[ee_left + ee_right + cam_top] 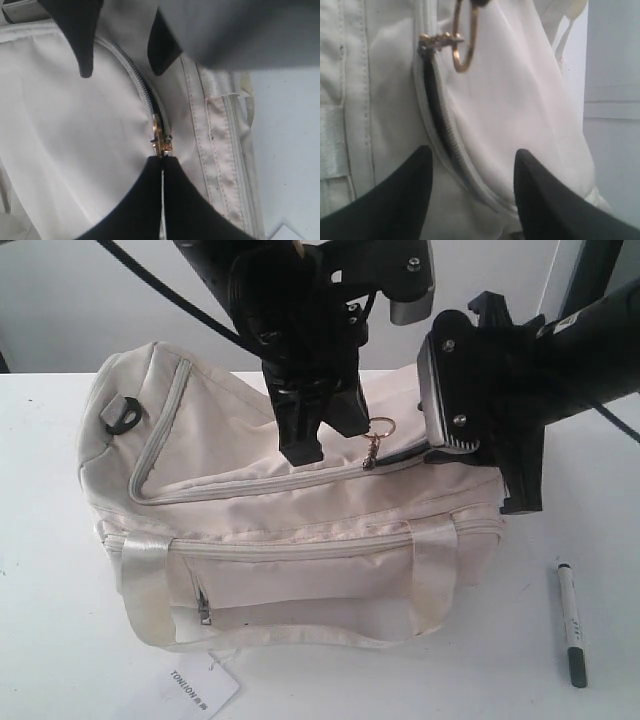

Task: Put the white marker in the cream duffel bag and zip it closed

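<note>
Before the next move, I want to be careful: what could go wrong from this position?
1. The white marker lies on the table beside the cream duffel bag, not inside; zipping now would shut it out.
2. The zipper gap by the key-ring pull looks short, so the marker may snag there.
3. The left gripper pinches the pull while the right gripper is open; the soft bag might drag.

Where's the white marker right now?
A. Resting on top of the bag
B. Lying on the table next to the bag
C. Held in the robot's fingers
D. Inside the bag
B: the marker lies flat on the table, off to one side of the bag, with nothing holding it.
</note>
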`<state>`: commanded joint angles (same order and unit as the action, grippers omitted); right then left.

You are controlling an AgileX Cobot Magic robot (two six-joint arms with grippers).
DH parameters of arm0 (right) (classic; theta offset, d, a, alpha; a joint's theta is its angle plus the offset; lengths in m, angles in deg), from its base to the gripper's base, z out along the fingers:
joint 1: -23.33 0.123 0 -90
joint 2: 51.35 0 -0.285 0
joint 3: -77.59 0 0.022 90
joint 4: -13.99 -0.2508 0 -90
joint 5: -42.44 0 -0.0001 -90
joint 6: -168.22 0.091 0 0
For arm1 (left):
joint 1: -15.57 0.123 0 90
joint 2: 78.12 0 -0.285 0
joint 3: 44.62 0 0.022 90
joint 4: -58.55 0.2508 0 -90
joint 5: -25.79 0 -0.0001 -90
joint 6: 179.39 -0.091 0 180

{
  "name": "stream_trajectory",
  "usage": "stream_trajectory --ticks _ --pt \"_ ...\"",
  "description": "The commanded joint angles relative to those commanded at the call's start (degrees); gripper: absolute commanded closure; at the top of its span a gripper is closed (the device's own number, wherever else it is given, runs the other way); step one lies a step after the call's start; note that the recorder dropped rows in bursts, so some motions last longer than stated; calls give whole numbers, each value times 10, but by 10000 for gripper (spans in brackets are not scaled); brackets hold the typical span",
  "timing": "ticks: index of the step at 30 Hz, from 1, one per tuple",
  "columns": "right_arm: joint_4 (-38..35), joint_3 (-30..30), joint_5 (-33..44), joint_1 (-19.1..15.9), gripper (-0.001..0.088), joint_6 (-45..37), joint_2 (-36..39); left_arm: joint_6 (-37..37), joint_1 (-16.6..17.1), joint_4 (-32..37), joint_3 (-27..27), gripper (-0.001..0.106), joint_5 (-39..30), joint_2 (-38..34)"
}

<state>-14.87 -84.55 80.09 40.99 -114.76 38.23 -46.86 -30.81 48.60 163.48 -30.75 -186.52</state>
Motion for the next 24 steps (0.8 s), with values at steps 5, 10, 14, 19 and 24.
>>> stream_trajectory --ticks 5,10,14,19,24 --pt "-5 23 -9 0 393 -22 2 1 0 1 0 1053 0 1" --pt "-91 23 -23 1 396 -39 8 1 0 0 0 1053 -1 1" --pt "-101 23 -16 1 549 -43 30 3 0 0 0 1053 -5 1" --pt "-101 23 -15 1 782 -39 31 5 0 2 0 1053 -6 1" --pt "-101 23 -15 1 868 -35 28 6 0 5 0 1053 -21 1"
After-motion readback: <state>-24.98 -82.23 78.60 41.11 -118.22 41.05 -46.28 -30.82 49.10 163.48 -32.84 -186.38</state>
